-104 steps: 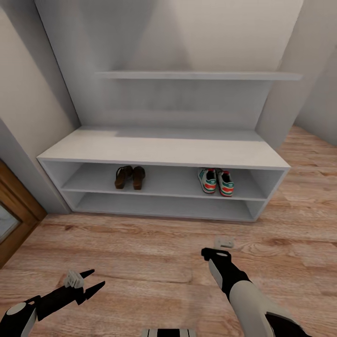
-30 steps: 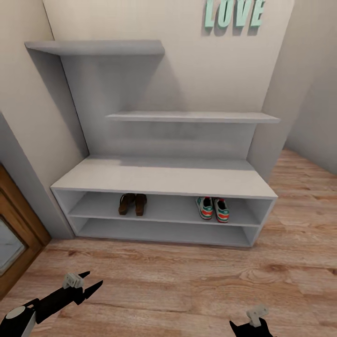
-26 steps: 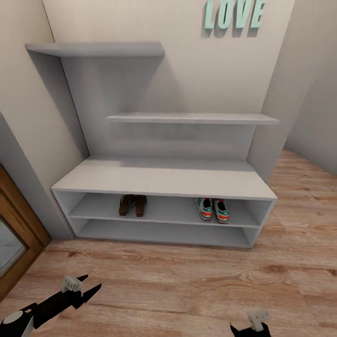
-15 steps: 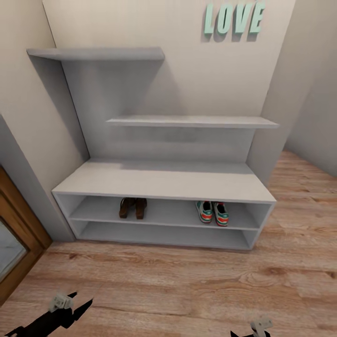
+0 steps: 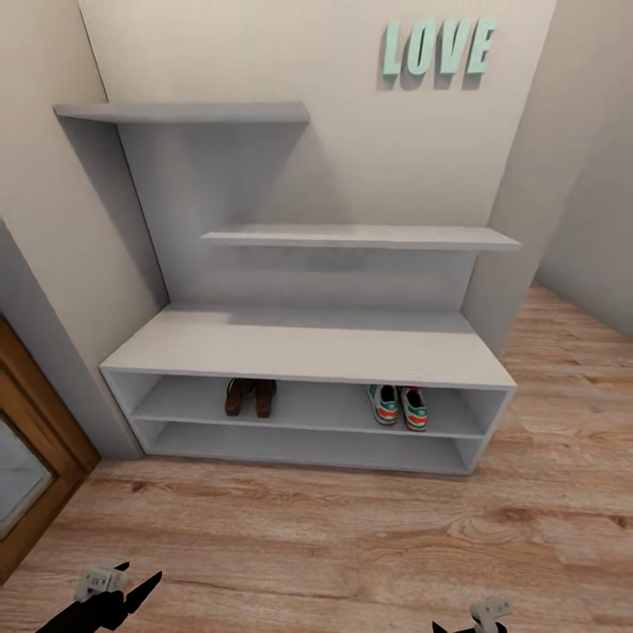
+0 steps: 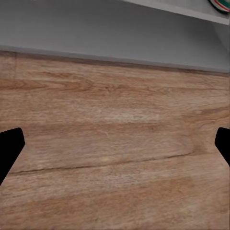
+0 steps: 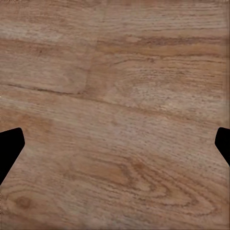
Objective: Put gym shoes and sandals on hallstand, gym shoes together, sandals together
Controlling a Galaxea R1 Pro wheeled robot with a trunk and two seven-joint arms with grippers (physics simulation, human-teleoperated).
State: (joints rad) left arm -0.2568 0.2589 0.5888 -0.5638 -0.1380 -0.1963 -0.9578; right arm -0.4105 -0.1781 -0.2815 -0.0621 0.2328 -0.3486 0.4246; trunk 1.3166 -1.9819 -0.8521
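Wood floor [image 5: 352, 545] fills our lower frame; both our grippers, left [image 5: 119, 587] and right [image 5: 475, 620], sit cut off, wide open, empty. Sandals [image 5: 250, 396] and sneakers [image 5: 399, 406], half-hidden under the rack's top board, sit lower than before as our view tilts up.

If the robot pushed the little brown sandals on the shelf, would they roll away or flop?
The sandals look chunky, with raised heels, so they would probably slide along the hallstand shelf rather than roll or tip. They seem thick in the heel, so likely a little heavy for their size. The thin straps may bend a little if squeezed, though that is hard to tell from here.
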